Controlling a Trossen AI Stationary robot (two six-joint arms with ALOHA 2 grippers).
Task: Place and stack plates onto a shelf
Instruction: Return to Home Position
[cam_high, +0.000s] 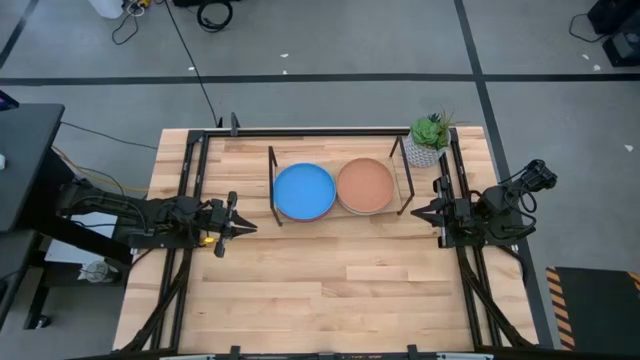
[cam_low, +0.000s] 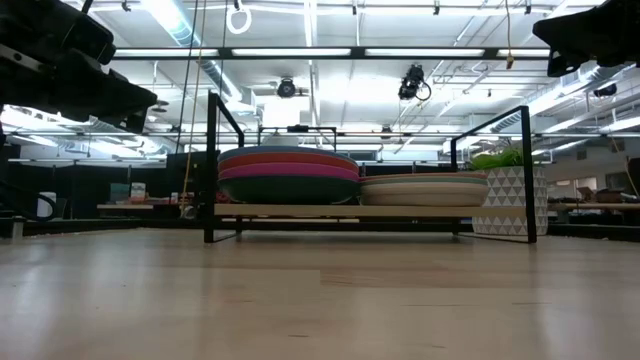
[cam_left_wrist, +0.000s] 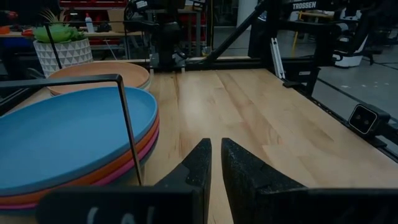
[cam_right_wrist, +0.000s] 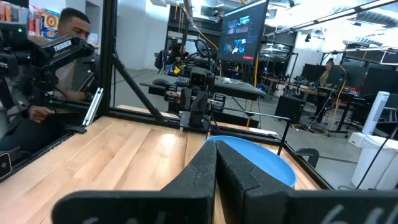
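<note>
The shelf stands on the table's far half and holds two stacks of plates. The left stack has the blue plate on top, with orange and magenta rims below it. The right stack is topped by the peach plate. My left gripper hovers shut to the left of the shelf, holding nothing. My right gripper hovers shut just right of the shelf, also holding nothing. Both grippers point toward the shelf.
A potted green plant in a patterned white pot stands at the shelf's far right corner. Black frame rails run along the table's left, right and far edges. The near half of the table is bare wood. People sit in the room beyond.
</note>
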